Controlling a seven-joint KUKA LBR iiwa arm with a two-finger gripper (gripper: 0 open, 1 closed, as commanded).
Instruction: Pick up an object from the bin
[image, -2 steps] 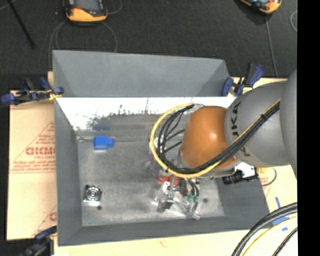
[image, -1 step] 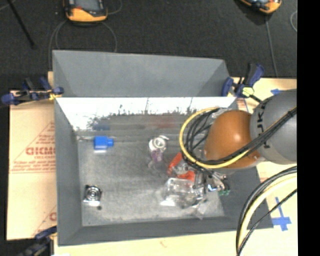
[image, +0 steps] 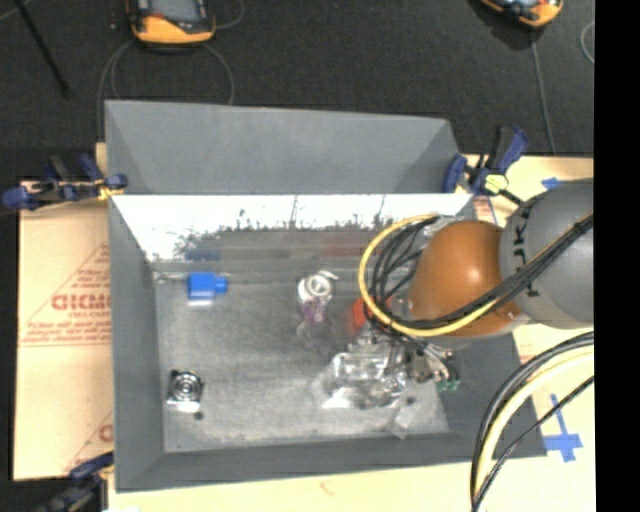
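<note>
Arm (image: 560, 265) comes in over the right rim of the bin (image: 135, 350), bent down. The orange wrist cover (image: 460, 280) has yellow and black cables looped round it. Gripper (image: 385, 365) is low, far right of and below the blue block (image: 205, 286), over a crumpled clear, shiny thing (image: 345, 380) near the front wall. Claw state: cannot tell, it's lost against the clear stuff. A clear purple-tinted cup (image: 317, 292) sits right of the block, apart from the gripper. A red thing (image: 356, 314) further right is half under the wrist. A small round metal piece (image: 185, 388) lies straight below the block. Floor between block and gripper has the cup on it; front and right walls are close to the gripper.
</note>
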